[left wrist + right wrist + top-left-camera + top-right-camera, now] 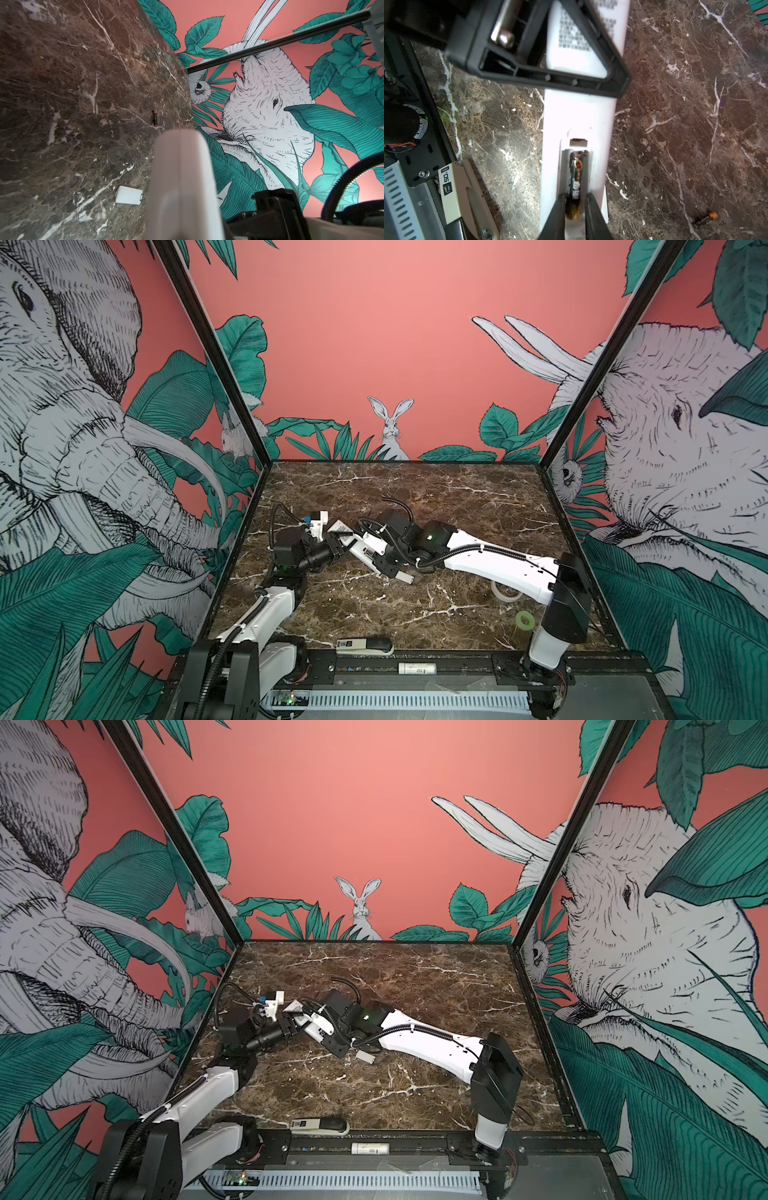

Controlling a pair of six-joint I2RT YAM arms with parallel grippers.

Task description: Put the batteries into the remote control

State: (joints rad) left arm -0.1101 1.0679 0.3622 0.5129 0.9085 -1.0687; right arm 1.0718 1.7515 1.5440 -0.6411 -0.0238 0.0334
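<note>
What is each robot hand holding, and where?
Left gripper clamps remote control across its printed end. Right gripper straddles the battery at its gold end; grip unclear.

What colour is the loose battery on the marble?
The loose battery is black, orange-tipped; right wrist view shows it best.

White arms (pixel 498 568), black joints (pixel 569 605), ribbed cables (pixel 457 552)
</note>
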